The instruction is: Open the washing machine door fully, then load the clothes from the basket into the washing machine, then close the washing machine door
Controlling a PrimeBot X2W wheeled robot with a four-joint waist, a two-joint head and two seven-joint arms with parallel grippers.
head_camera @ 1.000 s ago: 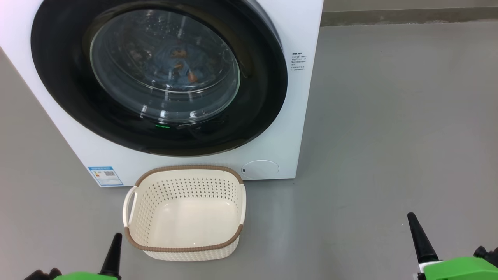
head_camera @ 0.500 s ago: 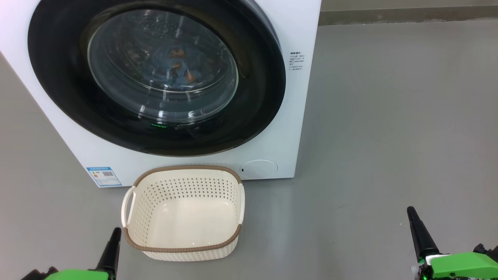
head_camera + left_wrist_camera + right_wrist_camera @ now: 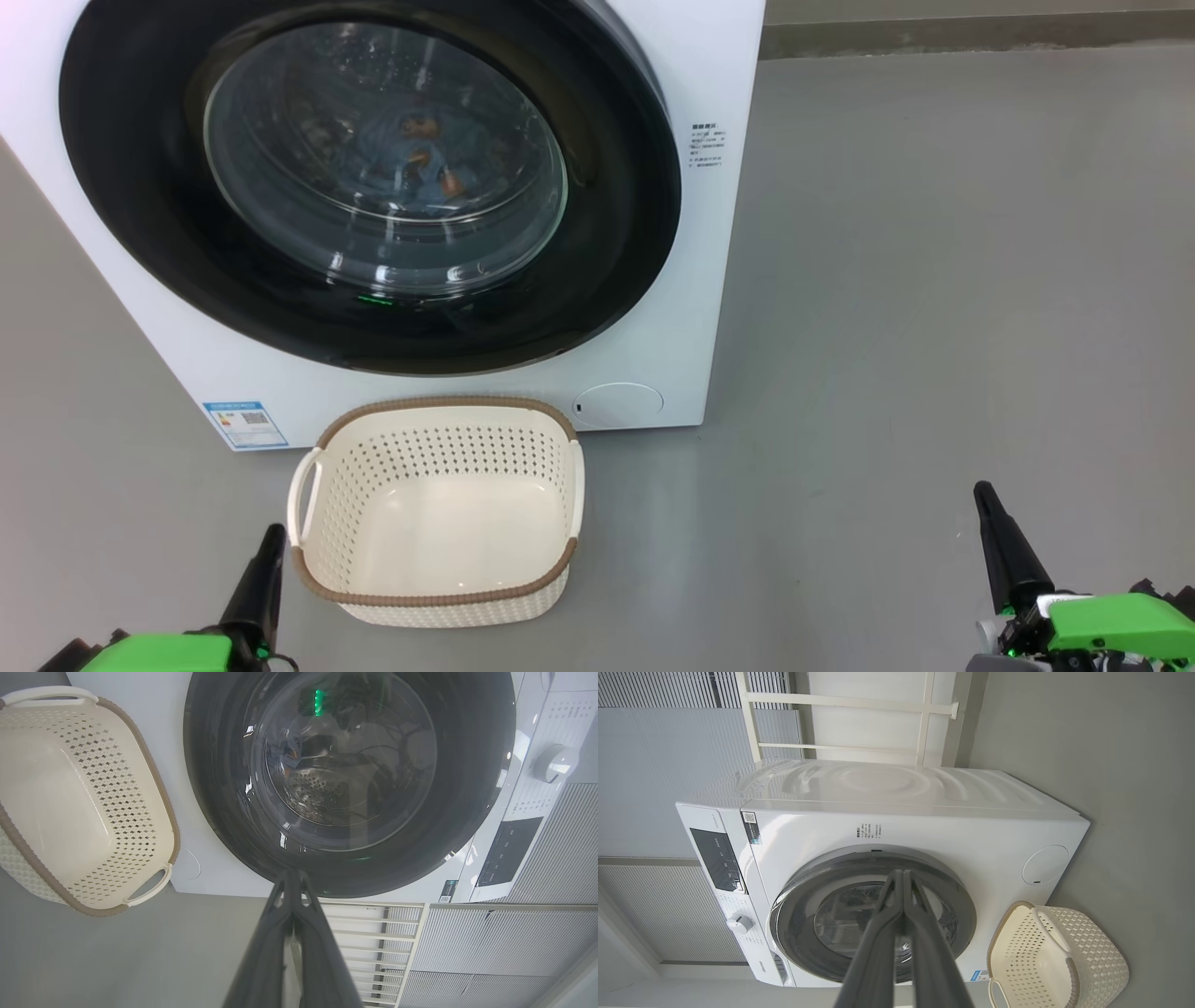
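So we're sitting in front of the washing machine (image 3: 719, 233) and its door (image 3: 625, 224) is shut, black rim flush against the white front. Through the glass we can see the clothes (image 3: 425, 163), blue with orange bits, lying inside the drum. The basket (image 3: 434, 404) sits on the grey floor (image 3: 934, 327) right in front of the machine, just below the door, and it's empty. Our left gripper (image 3: 273, 537) hangs near the basket's near-left corner, fingers pressed together, holding nothing. Our right gripper (image 3: 984, 495) is well off to the right over the floor, fingers together too, nothing in it. Both point toward the machine.
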